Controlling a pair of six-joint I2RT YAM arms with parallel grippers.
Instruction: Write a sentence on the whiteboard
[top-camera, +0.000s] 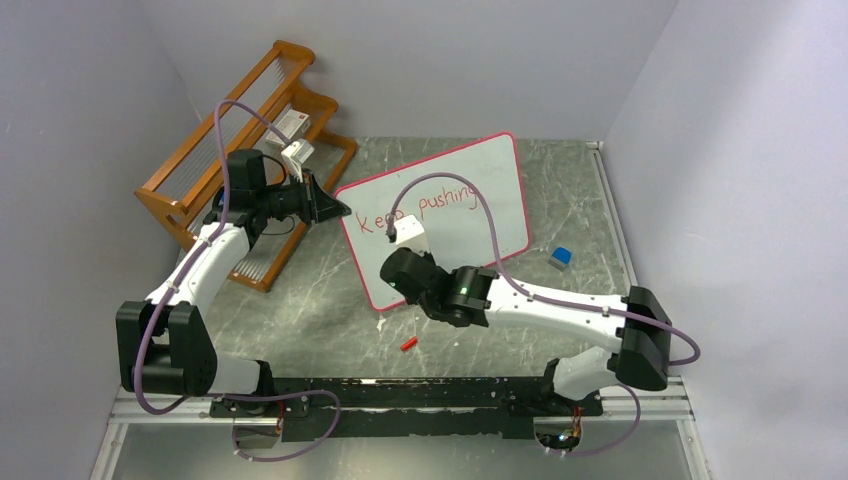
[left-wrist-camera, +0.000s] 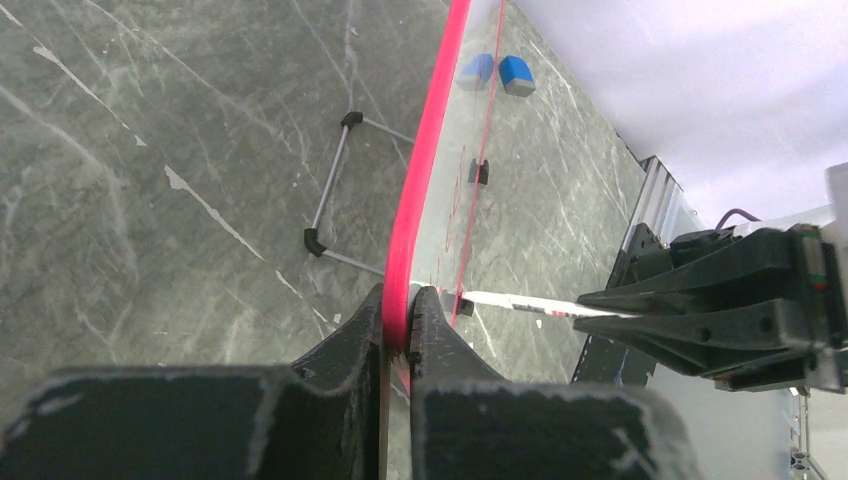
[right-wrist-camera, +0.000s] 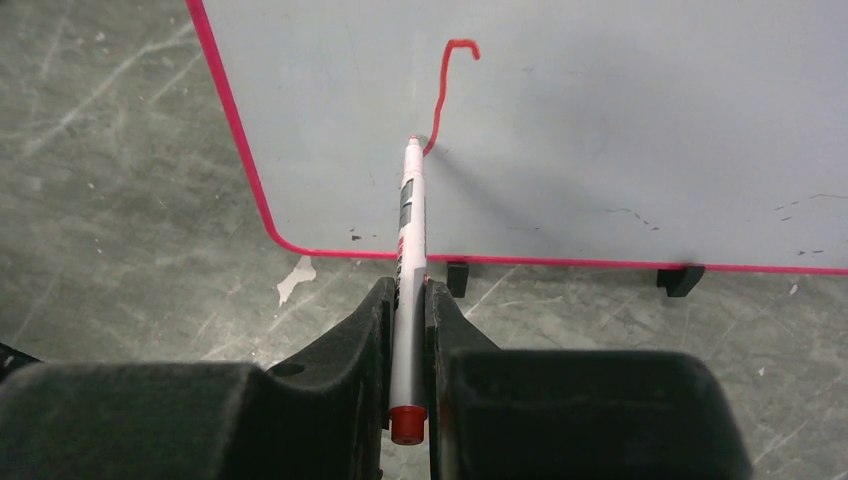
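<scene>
Clamps the whiteboard (top-camera: 490, 215) at its left end with the left gripper (left-wrist-camera: 400, 310), jaws nipping the red-pink frame (left-wrist-camera: 425, 150) from front and back. Stands on the grey marbled table (top-camera: 300, 300), propped on small black feet (right-wrist-camera: 457, 275), leaning back, white face turned toward the arms. Runs its long axis left to right in the top view, climbing from lower left to upper right, short sides at the 2 ends. Carries the sentence (top-camera: 425, 205) along that same axis: "Keep pushing" in thin red on 1 line, rising to the right, part of "Keep" hidden behind the right arm's cable and camera.

Now over to the right side: grips a white marker (right-wrist-camera: 408, 250) in the right gripper (right-wrist-camera: 405, 300), jaws squeezed onto the barrel, red butt end nearest the wrist camera. Points it tip-first at the board, long axis almost straight away from the wrist. Touches the tip to the white surface low down, near the bottom left corner. Meets there the foot of a hooked stroke (right-wrist-camera: 445, 90), thin red, rising and curling over to the right at its top.

Elsewhere on the table: a small red cap (top-camera: 408, 344) lying in front of the board, a blue block (top-camera: 560, 258) near the board's right end and not touching, a wooden rack (top-camera: 200, 180) at the back left, behind the left arm
</scene>
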